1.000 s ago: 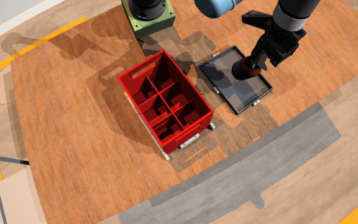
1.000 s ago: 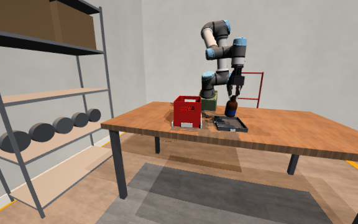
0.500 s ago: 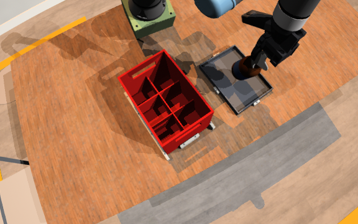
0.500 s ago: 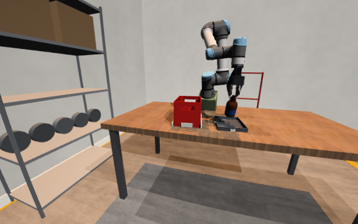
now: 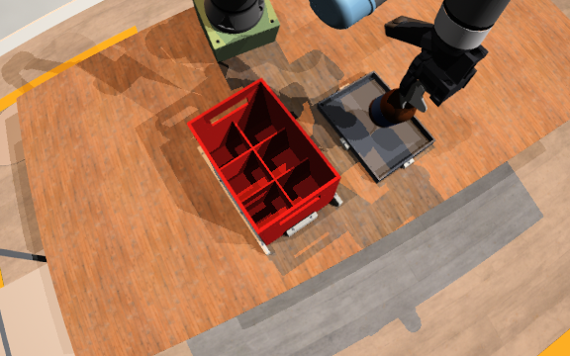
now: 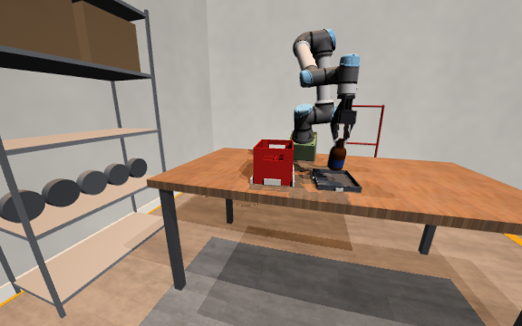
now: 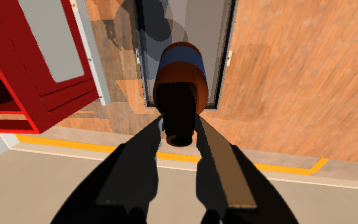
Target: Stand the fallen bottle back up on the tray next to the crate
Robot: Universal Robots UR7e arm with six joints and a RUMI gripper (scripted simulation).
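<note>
The brown bottle point(image 5: 394, 110) with a blue label stands upright over the far end of the dark tray point(image 5: 375, 126); it also shows in the side view point(image 6: 337, 155) and in the wrist view point(image 7: 180, 85). I cannot tell whether its base touches the tray point(image 6: 336, 179). My gripper point(image 5: 411, 99) points down from above and is shut on the bottle's dark neck, seen between the fingers in the wrist view point(image 7: 180, 131). In the side view the gripper point(image 6: 342, 135) sits right on top of the bottle.
The red crate point(image 5: 264, 159) with several empty compartments stands left of the tray, also in the side view point(image 6: 273, 162) and the wrist view point(image 7: 25, 65). The arm's green base point(image 5: 237, 22) is behind the crate. A metal shelf rack point(image 6: 62, 136) stands off the table.
</note>
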